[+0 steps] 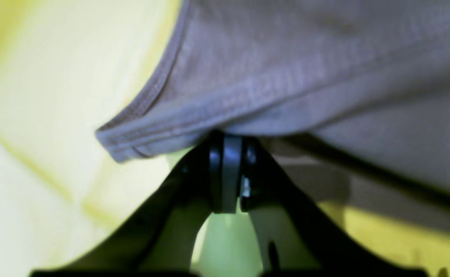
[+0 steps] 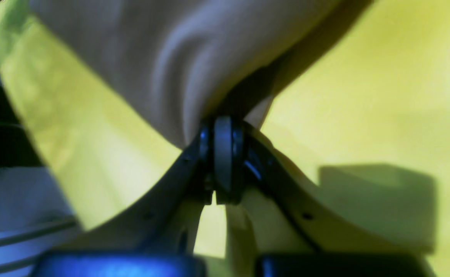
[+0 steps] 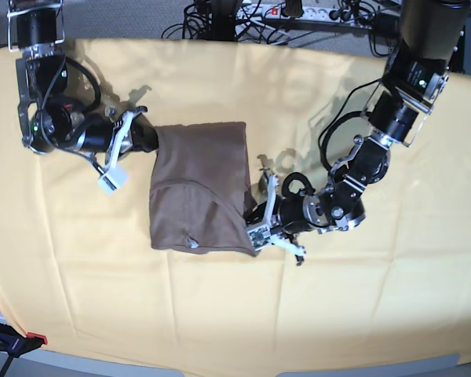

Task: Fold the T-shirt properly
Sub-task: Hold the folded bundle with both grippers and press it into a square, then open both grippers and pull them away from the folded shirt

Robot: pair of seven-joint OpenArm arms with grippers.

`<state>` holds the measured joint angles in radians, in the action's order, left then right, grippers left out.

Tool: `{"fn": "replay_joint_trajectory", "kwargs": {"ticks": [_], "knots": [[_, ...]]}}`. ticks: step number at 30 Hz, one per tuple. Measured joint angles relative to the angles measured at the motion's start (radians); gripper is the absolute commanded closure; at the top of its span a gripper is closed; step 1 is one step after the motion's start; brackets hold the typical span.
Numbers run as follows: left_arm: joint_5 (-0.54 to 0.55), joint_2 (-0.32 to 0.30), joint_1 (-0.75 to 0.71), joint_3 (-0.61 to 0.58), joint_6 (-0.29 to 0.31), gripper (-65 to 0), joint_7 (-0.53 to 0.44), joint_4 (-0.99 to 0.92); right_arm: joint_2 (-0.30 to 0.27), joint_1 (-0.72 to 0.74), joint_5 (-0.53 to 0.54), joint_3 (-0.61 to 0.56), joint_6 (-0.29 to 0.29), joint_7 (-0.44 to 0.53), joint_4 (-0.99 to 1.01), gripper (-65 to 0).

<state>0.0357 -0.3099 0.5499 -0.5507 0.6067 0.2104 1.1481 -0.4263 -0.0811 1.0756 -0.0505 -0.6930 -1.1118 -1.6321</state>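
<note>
- Two grippers, left (image 1: 226,173) and right (image 2: 228,161), have jaws pressed together, each pinching my shirt (image 3: 200,188) at opposite sides.
- Black cables (image 3: 196,27) lie along the cloth's (image 3: 298,314) far edge.
- Soft brown fabric, roughly rectangular, creased across its middle, is held above smooth yellowish cloth.
- I see stitching along one edge.

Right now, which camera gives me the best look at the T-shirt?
The base view: it shows the whole folded T-shirt above the pale-yellow cloth. The left wrist view shows a close, partly blurred hem and edge; the right wrist view, only a blurred fold.
</note>
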Motion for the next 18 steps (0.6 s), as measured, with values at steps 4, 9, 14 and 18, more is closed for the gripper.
{"fn": "replay_joint_trajectory", "kwargs": {"ticks": [4,9,14,18], "knots": [[0.018,0.025,0.037,-0.001,0.001,0.0,0.049,-0.001,0.048,-0.064,0.002,0.044,0.000,0.000,-0.054,0.0],[0.124,0.011,0.080,0.021,-0.001,0.0,0.335,0.004,0.063,-0.072,-0.047,0.103,0.000,-0.008,-0.087,0.0],[0.420,-0.071,0.079,0.127,-0.004,0.0,0.611,0.077,0.061,-0.071,-0.043,0.267,0.000,-0.018,-0.167,0.0],[0.716,-0.133,0.077,0.282,-0.016,0.0,0.826,0.130,0.061,-0.071,0.152,0.399,0.000,-0.079,-0.189,0.0]]}}
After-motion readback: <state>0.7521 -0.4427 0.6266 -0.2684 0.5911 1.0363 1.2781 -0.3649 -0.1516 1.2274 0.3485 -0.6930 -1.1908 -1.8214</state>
